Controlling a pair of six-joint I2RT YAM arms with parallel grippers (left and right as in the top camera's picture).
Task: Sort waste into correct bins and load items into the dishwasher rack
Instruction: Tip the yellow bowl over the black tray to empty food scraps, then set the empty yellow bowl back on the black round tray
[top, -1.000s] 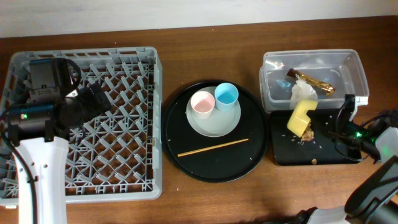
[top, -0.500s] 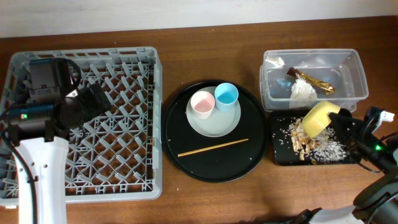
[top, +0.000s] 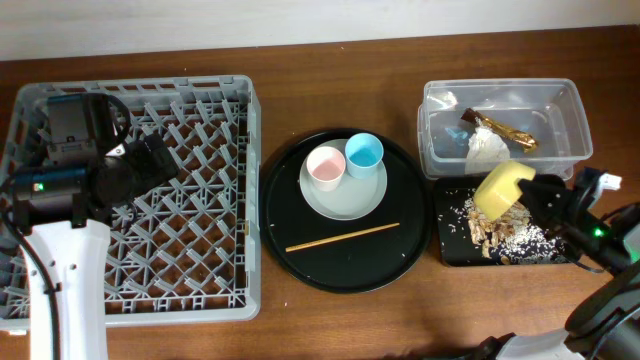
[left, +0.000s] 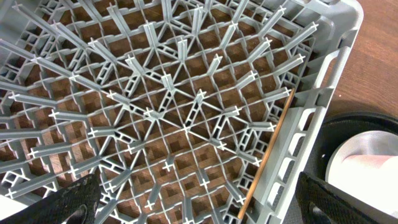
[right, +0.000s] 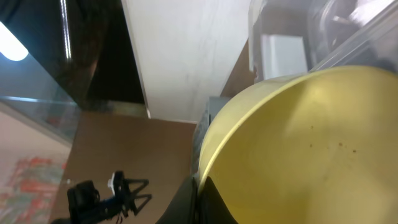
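Observation:
My right gripper (top: 530, 193) is shut on the rim of the yellow bowl (top: 502, 188) and holds it tilted above the shallow black tray (top: 455, 252), where beige food scraps and crumbs (top: 490, 230) lie. The bowl fills the right wrist view (right: 311, 149), pinched at its rim by the jaws (right: 200, 196). The clear tub (top: 570, 105) holds the white napkin (top: 487, 146) and gold-brown wrapper (top: 505, 130). The pink cup (top: 325, 166) and blue cup (top: 364, 154) sit on the pale plate (top: 350, 200). A chopstick (top: 342, 237) lies on the round black tray. My left gripper (left: 199, 208) is open over the grey rack (top: 215, 210).
The large round black tray (top: 300, 260) sits between the rack and the bins. In the left wrist view another wooden chopstick (left: 266, 151) leans along the inside of the rack's right wall (left: 311, 118). The left arm (top: 70, 170) covers the rack's left part.
The right gripper turned the yellow bowl over the black tray and scraps and crumbs spilled out onto it; the bowl then shifted slightly. The left arm has not moved.

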